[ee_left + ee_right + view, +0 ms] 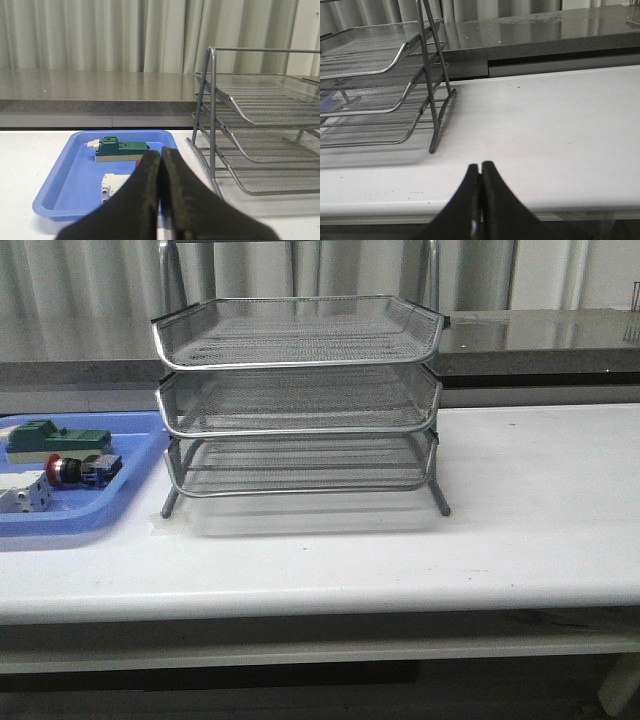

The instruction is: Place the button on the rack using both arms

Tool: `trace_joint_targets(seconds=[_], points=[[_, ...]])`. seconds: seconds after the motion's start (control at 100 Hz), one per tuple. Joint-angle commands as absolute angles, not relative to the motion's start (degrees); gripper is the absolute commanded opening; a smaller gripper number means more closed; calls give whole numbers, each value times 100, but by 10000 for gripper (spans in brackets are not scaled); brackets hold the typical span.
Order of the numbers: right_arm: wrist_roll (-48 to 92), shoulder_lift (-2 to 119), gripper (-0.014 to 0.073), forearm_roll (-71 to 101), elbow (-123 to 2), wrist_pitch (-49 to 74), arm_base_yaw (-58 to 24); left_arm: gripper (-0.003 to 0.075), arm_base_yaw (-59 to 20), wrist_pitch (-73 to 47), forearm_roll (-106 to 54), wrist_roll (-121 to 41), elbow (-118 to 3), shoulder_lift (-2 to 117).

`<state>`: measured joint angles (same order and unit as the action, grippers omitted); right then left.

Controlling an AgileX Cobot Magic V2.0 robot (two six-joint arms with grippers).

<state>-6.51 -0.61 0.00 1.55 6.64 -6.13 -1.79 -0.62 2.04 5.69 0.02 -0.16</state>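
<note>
The button (80, 469), red cap with a black-and-blue body, lies on its side in the blue tray (60, 515) at the table's left. In the left wrist view only a red sliver of the button (138, 162) shows beside the fingers. The three-tier wire-mesh rack (300, 362) stands mid-table with nothing in it. My left gripper (161, 152) is shut on nothing, short of the tray's near side and well above it. My right gripper (480, 166) is shut with nothing in it, by the table's front edge, right of the rack (427, 65). Neither arm shows in the front view.
A green block (55, 438) lies behind the button and a white block (25, 495) in front of it, both in the tray (70, 180). A grey counter (540, 335) runs behind the white table (540, 500). The rack's frame post (212, 100) rises right of the tray.
</note>
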Motion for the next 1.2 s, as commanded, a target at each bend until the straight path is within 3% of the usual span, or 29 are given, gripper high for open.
trace_joint_targets(seconds=[0.0, 0.64, 0.9, 1.19], points=[[-631, -155, -57, -80, 60, 207, -572, -20, -192, 404, 200, 616, 273, -215], [-631, -155, -57, -80, 60, 202, -572, -20, -192, 404, 200, 616, 273, -215], [-618, -155, -57, -85, 38, -394, -572, -20, -192, 404, 200, 616, 273, -215], [-618, 395, -57, -85, -1245, 1119, -572, -20, -192, 404, 200, 616, 273, -215]])
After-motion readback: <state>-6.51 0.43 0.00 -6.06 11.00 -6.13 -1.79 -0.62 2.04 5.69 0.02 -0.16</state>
